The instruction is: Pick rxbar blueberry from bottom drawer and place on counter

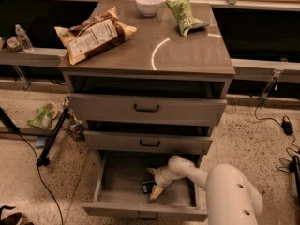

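Observation:
The bottom drawer (105, 184) is pulled open at the foot of the grey cabinet. A small dark blue rxbar blueberry (147, 186) lies flat on its floor, near the centre. My white arm reaches down into the drawer from the lower right. My gripper (154, 185) points down right over the bar, with one pale fingertip (156, 192) beside it on the right; the arm hides part of the bar. The counter (187, 50) is the grey-brown top of the cabinet, with a curved light reflection.
On the counter lie a large brown-and-white chip bag (93, 34), a white bowl (149, 4) and a green crinkled snack bag (185, 15). Two upper drawers (146, 108) stand slightly out. A dark stand leg (52, 137) and cables cross the floor at left.

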Robot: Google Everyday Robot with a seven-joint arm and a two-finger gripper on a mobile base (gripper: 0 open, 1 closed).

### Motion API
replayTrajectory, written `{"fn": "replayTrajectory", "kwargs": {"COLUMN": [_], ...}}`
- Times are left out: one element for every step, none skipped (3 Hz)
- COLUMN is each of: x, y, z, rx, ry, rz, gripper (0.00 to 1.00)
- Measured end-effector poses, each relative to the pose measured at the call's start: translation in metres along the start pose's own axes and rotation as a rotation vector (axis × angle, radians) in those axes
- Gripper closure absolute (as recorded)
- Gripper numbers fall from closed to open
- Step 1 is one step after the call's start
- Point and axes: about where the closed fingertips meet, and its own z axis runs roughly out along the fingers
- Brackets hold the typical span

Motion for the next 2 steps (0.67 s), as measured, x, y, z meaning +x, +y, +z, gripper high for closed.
{"fn": "replayTrajectory", "kwargs": {"x": [0.003,0.000], "y": [0.008,0.019], "z": [0.006,0.013], "rx": [-0.022,-0.057], "ry": [0.019,0.020], "rz": [0.005,0.009], "gripper": [0.38,0.69]}}
